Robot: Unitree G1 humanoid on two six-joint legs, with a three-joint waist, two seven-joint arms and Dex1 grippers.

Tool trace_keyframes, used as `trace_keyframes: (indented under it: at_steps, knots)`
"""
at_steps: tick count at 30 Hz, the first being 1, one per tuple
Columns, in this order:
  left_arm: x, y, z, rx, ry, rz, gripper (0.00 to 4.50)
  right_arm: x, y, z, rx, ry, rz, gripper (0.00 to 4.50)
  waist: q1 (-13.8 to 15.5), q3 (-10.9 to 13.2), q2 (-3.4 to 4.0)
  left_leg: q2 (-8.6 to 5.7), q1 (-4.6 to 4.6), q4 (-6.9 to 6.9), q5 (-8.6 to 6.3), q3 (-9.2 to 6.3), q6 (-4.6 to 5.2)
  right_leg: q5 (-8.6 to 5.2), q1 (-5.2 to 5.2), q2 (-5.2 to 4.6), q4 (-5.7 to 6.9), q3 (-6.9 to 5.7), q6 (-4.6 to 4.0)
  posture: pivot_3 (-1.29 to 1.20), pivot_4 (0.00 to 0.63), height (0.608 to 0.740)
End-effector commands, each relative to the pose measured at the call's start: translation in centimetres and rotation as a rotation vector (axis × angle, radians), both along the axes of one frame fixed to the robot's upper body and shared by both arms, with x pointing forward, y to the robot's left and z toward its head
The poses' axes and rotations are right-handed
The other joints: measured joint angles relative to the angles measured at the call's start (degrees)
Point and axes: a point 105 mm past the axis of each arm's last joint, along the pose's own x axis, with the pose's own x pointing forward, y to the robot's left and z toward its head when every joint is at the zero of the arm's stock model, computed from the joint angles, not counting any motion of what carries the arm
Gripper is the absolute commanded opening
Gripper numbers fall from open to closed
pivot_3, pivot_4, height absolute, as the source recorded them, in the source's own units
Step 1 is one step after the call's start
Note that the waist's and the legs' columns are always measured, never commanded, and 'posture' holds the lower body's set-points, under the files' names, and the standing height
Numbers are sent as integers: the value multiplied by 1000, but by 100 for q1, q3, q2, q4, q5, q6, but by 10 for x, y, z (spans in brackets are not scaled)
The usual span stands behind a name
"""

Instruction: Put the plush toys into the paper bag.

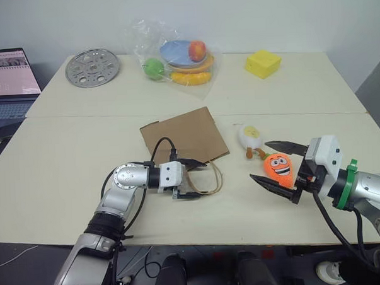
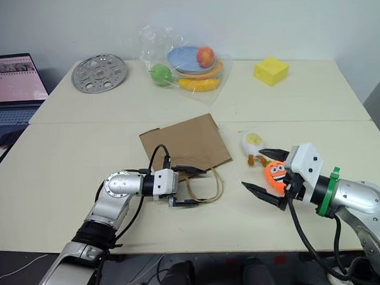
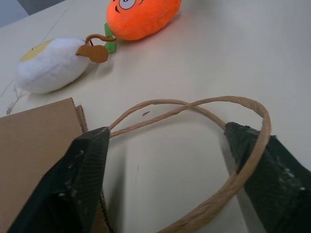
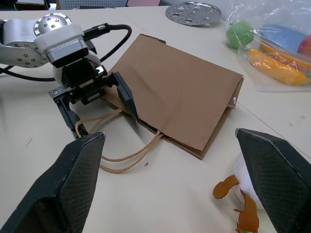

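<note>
The right gripper (image 1: pixel 274 167) gapes around the carrot (image 1: pixel 278 166); the left gripper (image 4: pixel 97 104), fingers apart, straddles the bag (image 1: pixel 184 136) handles (image 3: pixel 194 109).

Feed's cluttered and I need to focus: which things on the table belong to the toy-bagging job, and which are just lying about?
Job:
- orange carrot toy
- white egg toy
- paper bag, lying flat, with its twine handles

Lying about:
- clear plastic bag of fruit and a blue plate
- yellow block
- round metal disc
- laptop
</note>
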Motion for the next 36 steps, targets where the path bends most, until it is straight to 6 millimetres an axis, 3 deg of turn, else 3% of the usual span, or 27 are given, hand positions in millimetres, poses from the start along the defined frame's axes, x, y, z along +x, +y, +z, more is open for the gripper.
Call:
trace_keyframes:
  at_steps: [1,9,10,17,21,32,36]
  knots:
    - [7,0,17,-74,16,37,2671,0,-3,7,3,-47,4,4500,-1,0,0,0,0,0,0,0,0,0,0,0,0,0,0,0,150,740]
    - [10,-1,31,-124,7,42,194,1,-1,8,8,-50,12,4500,-2,0,0,0,0,0,0,0,0,0,0,0,0,0,0,0,150,740]
    - [11,-2,36,-144,21,42,51,1,-1,7,7,-50,13,4500,-1,0,0,0,0,0,0,-1,0,0,0,0,1,0,0,0,150,740]
    - [10,-2,94,-332,109,21,51,7,-1,9,25,-62,-21,4500,-2,1,-1,0,0,0,0,-2,0,0,1,0,1,-1,0,0,150,740]
    - [23,3,123,-412,154,92,51,11,5,11,63,-57,-25,4500,-4,0,-1,0,0,2,0,-4,0,0,2,0,1,-4,1,0,150,740]
    - [28,7,138,-452,153,118,51,31,40,21,187,31,-27,4500,-38,1,0,0,-1,-1,0,-7,-1,0,0,1,1,-5,0,0,150,740]
    - [28,5,141,-449,136,122,0,47,65,21,195,42,-28,3538,-71,1,0,0,-1,0,0,-6,-1,0,-1,1,2,-5,0,0,150,740]
